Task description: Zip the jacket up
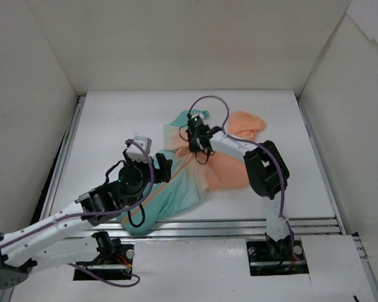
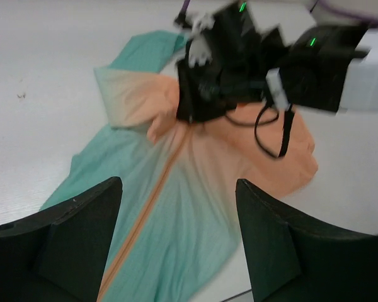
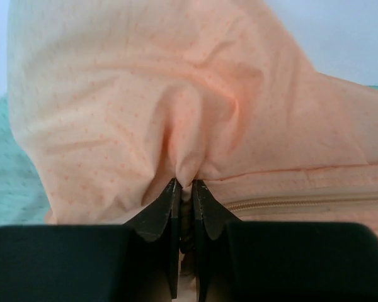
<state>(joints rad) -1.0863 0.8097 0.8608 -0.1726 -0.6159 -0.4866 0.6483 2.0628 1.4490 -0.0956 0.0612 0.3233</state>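
Nearest, the left gripper (image 2: 176, 189) hangs over the teal lower half of the jacket (image 1: 223, 168), its fingers spread wide with nothing between them. The jacket lies rumpled in the middle of the table (image 1: 101, 126), with its teal hem toward 7 o'clock beside the left arm and its peach top toward 1 o'clock. In the left wrist view, the orange zipper (image 2: 152, 200) runs from below the open fingers up toward 1 o'clock and ends at the right gripper (image 3: 184, 184). That gripper sits farther back on the peach part, its fingers clamped together on a small fold of peach cloth just above the zipper line. Beyond it, a teal flap (image 1: 189, 117) lies at 11 o'clock.
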